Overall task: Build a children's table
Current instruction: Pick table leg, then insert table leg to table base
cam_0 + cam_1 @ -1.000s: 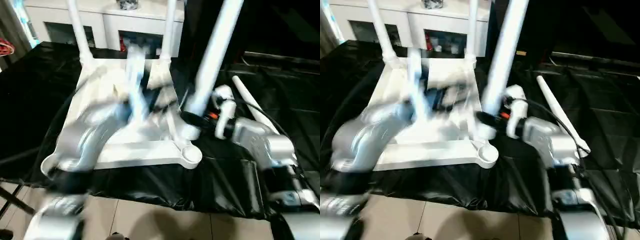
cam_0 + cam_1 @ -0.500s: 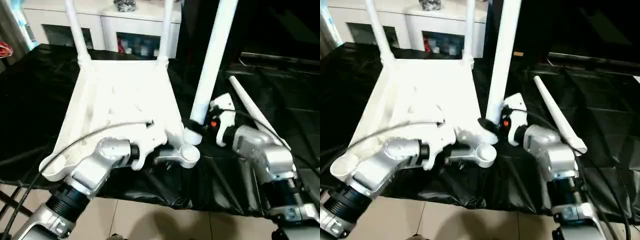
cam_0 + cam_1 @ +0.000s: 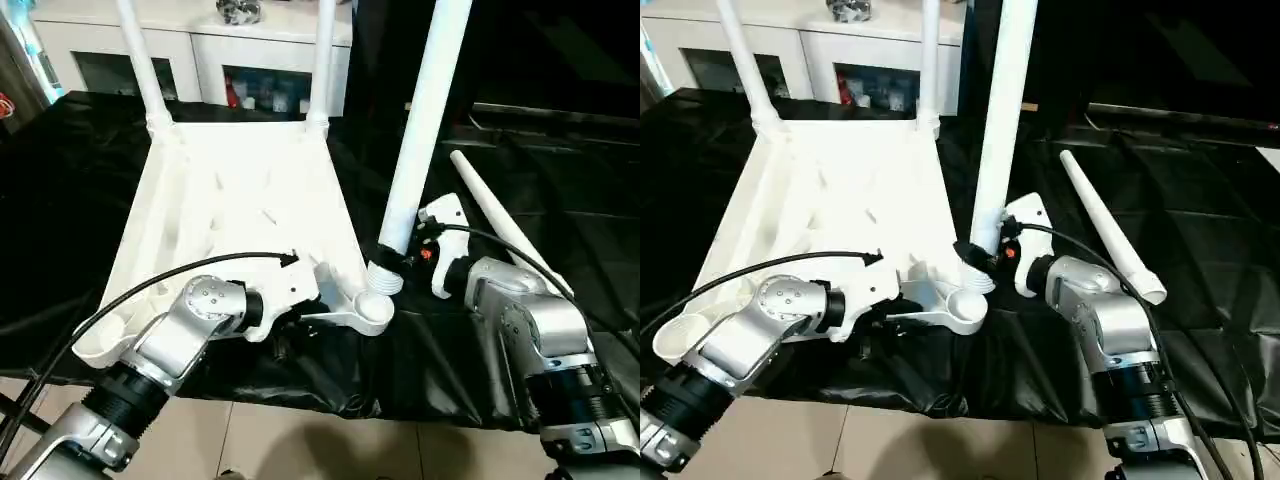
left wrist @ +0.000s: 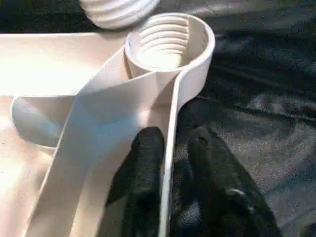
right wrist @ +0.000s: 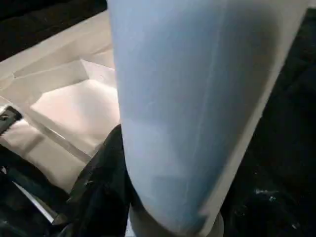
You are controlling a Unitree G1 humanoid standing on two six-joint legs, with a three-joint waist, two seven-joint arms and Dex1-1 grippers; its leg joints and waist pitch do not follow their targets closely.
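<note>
- At the near right corner of the upturned tabletop [image 3: 240, 200], which lies ribs-up on the black-covered bench [image 3: 560, 200], an open threaded socket [image 4: 170, 42] waits; two legs [image 3: 140, 60] already stand in the far corner sockets.
- Just beyond that socket, the third leg [image 3: 425, 120] is held nearly upright, its ribbed threaded end [image 3: 384, 279] beside the socket's rim and not yet over it.
- The step in hand looks like fitting this third leg; the next move calls for shifting the threaded end over the socket, lowering it and turning it in.
- A fourth leg [image 3: 505, 225] lies on the bench, to the right of the socket.
- The right end effector [image 3: 395, 258] is closed around the third leg's lower end, forearm reaching in from the right.
- The left end effector [image 4: 170, 163] pinches the tabletop's thin edge wall just short of the socket, steadying that corner, with its elbow bent low at the near edge.
</note>
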